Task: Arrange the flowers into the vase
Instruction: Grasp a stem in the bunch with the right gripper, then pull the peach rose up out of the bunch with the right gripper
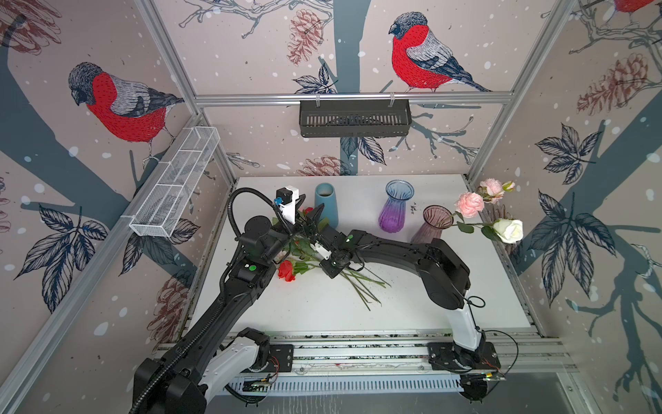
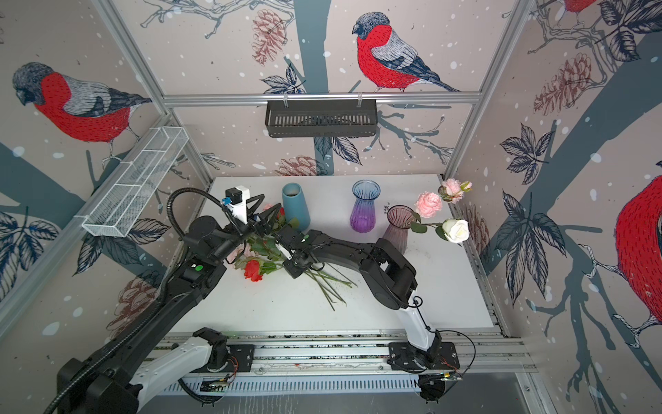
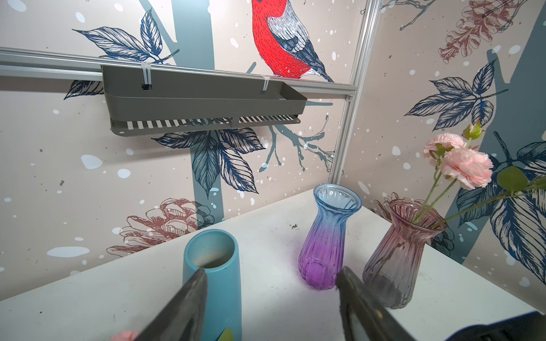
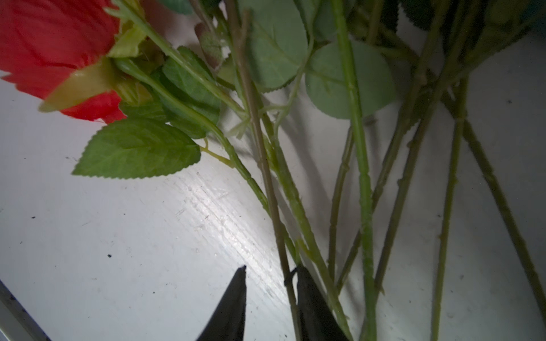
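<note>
white surface (image 1: pixel 412 308): teal vase (image 1: pixel 326 206), blue-purple vase (image 1: pixel 394 211), pink vase (image 1: pixel 430 225) upright along far side; flowers (image 1: pixel 302 267) lying loose left of middle.

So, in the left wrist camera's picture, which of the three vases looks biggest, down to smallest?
1. Pink glass vase, widest.
2. Blue-to-purple glass vase, slightly smaller.
Teal vase: unranked; its base runs out of the picture, and it stands nearest the camera.

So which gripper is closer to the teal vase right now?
Left. The left gripper hovers raised short of the teal vase. The right gripper is low over the flower stems lying on the table.
</note>
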